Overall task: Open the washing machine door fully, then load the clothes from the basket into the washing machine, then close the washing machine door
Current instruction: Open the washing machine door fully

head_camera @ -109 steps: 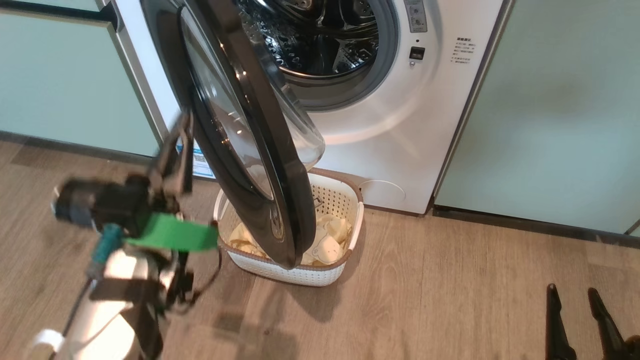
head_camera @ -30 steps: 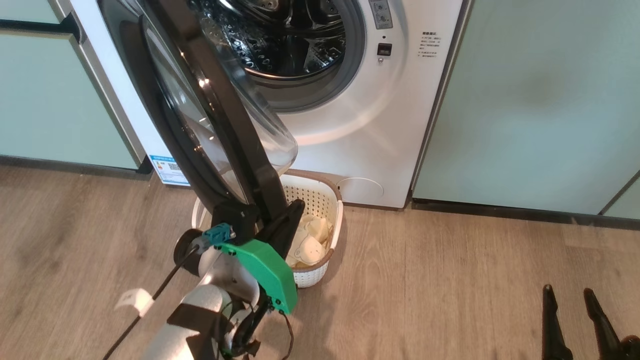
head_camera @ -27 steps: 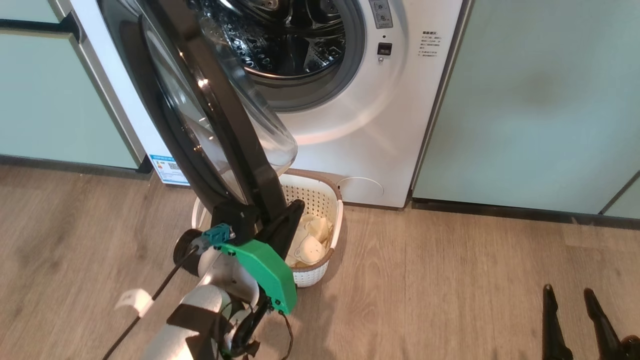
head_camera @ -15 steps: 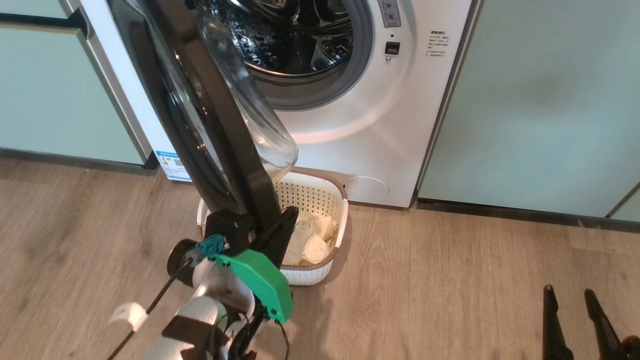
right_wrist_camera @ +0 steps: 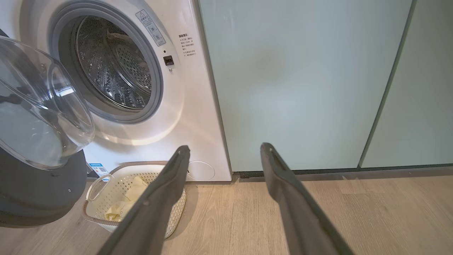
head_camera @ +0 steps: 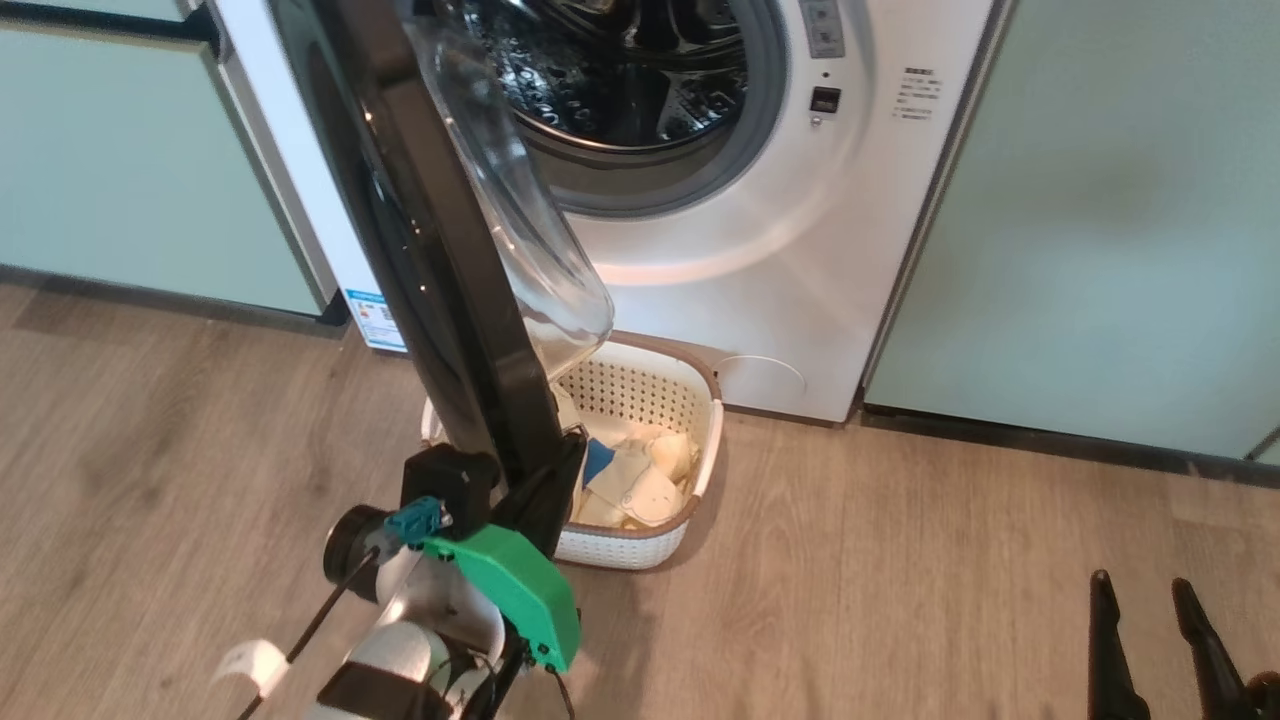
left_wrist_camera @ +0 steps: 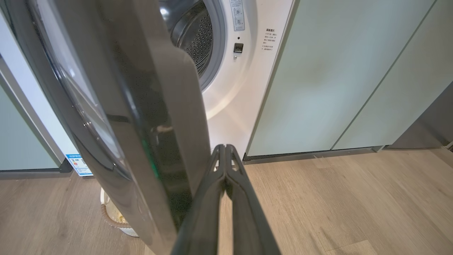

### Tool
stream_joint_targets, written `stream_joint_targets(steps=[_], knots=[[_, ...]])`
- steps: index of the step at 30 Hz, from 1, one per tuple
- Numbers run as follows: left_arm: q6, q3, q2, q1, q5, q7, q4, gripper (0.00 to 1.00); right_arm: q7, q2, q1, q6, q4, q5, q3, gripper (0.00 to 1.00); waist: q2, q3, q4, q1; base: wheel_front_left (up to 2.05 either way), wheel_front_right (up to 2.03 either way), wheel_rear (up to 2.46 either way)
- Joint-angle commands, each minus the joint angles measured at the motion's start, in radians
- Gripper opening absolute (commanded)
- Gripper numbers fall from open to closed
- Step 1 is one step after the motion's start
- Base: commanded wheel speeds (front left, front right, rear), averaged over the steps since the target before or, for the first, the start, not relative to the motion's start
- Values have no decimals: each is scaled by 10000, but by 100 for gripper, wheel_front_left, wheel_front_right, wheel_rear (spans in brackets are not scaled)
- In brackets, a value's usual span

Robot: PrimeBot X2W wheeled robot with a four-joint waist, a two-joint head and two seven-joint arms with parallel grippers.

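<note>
Head view shows the washing machine door (head_camera: 440, 250) glossy black, glass bulging.

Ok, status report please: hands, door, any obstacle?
Left hand shut, at edge of door, partly open. Right hand open, empty. Basket partly under door, clothes inside.
</note>
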Motion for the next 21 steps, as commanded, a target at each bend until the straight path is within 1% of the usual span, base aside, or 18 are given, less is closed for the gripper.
stream_joint_targets(steps=[1,10,21], knots=[[104,401,208,-265,79,-80,-371,0,-67,-162,-248,-29,-263,41,175,100,0,-30,124,0,0,0,0],[253,539,380,-20,47,-167,-360,0,-67,-162,-222,-29,-239,56,213,100,0,-154,507,0,0,0,0],[545,791,591,169,90,-345,-183,0,-67,-162,-134,-29,-204,118,258,100,0,-307,632,0,0,0,0]])
